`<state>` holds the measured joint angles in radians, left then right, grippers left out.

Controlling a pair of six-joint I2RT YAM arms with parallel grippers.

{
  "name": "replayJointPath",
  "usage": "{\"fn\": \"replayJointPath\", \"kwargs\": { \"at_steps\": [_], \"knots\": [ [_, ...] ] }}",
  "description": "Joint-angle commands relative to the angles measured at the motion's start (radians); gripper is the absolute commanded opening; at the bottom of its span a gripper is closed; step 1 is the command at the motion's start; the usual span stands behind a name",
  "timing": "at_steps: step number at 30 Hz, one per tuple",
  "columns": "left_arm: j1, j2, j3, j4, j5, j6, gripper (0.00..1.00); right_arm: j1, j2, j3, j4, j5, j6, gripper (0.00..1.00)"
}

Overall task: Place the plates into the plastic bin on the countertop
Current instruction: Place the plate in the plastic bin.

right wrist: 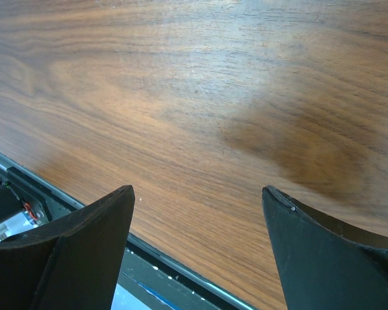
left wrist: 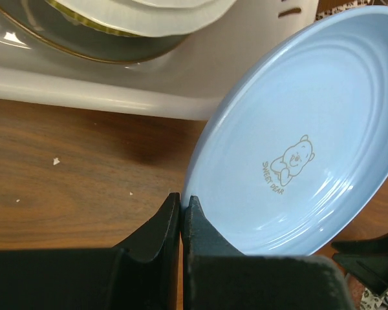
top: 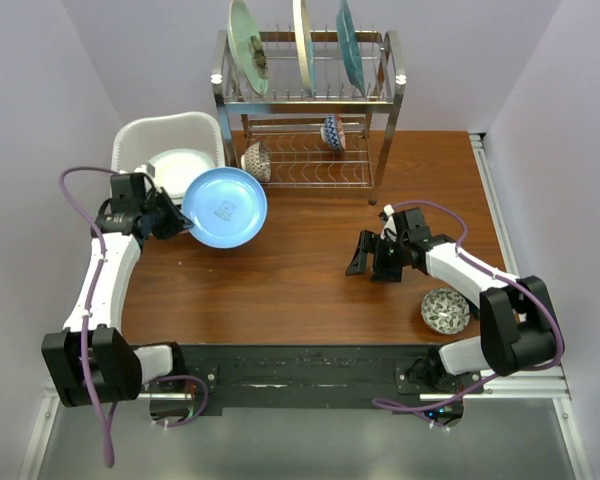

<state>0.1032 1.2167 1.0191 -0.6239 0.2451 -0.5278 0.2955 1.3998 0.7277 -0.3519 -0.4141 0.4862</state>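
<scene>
A glossy round blue plate [left wrist: 297,142] is pinched at its rim by the closed left gripper [left wrist: 182,201], tilted just beside the smooth white plastic bin [top: 130,135] holding stacked plates [top: 175,165]. The right gripper [right wrist: 197,194] is spread wide and empty, low over the wood-grain countertop [right wrist: 200,97].

The left arm [top: 105,280] stretches forward, its left gripper [left wrist: 181,201] pinched tight on the blue plate [top: 225,207]. The right gripper [right wrist: 198,191] gapes wide, apparently hovering low.
</scene>
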Motion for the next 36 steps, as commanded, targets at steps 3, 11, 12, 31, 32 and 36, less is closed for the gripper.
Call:
{"fn": "replayJointPath", "kwargs": {
  "at_steps": [3,11,12,31,32,36],
  "knots": [
    [0.105,-0.002,0.064,0.026,0.1,0.032,0.0,0.002,-0.004,-0.01,0.018,-0.028,-0.001,0.84],
    [0.185,0.07,0.114,0.081,0.145,0.003,0.0,0.002,0.005,-0.01,0.022,-0.029,0.0,0.84],
    [0.19,0.078,0.118,0.087,0.146,-0.004,0.0,0.002,0.004,-0.01,0.022,-0.028,0.0,0.84],
    [0.299,0.271,0.32,0.15,0.16,-0.092,0.0,0.002,0.037,-0.007,0.041,-0.048,-0.024,0.86],
    [0.303,0.282,0.328,0.148,0.158,-0.092,0.0,0.002,0.041,-0.005,0.039,-0.046,-0.023,0.86],
    [0.319,0.323,0.355,0.156,0.149,-0.1,0.0,0.002,0.051,-0.004,0.044,-0.045,-0.023,0.86]
  ]
}}
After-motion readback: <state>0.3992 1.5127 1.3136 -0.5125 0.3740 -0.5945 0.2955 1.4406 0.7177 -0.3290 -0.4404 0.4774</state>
